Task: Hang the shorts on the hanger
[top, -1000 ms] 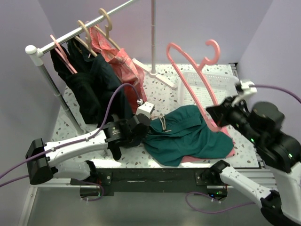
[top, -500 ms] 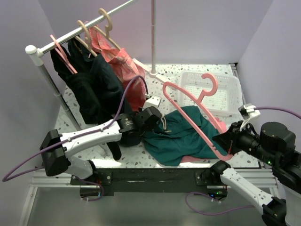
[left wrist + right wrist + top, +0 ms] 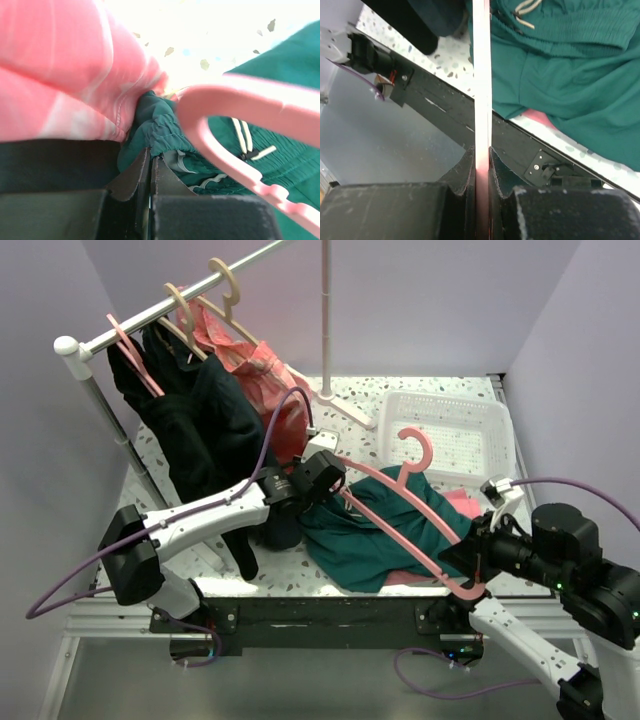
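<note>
1. Crumpled in a dark teal heap at the front centre of the speckled worktop (image 3: 400,388), between the two arms: the shorts (image 3: 375,540), partly over a flat pink cloth (image 3: 462,502).
2. At the waistband end of that heap, just beside the hanging clothes: the left end effector (image 3: 322,472). Seen from the left wrist, fingers (image 3: 131,176) pressed almost together, with bunched green waistband fabric pinched at the tips.
3. Well above the worktop at the front right: the right end effector (image 3: 468,575), clamped narrow on a thin bar of the hanger (image 3: 428,448). From the right wrist, pale pink bar running straight out from between the fingers (image 3: 462,172), teal cloth spread to its right.
4. Salmon-pink frame held tilted, slanting over the teal heap from the front right up towards the left arm's tip, hook towards the white basket (image 3: 455,425).
5. From the left wrist, rounded pink corner just in front of the waistband, with the light drawstring (image 3: 245,140) showing behind it.
6. Further back on the left: a rail (image 3: 170,302) carrying beige wooden hangers (image 3: 228,282), dark garments (image 3: 200,430) and a red-pink garment (image 3: 255,365).
</note>
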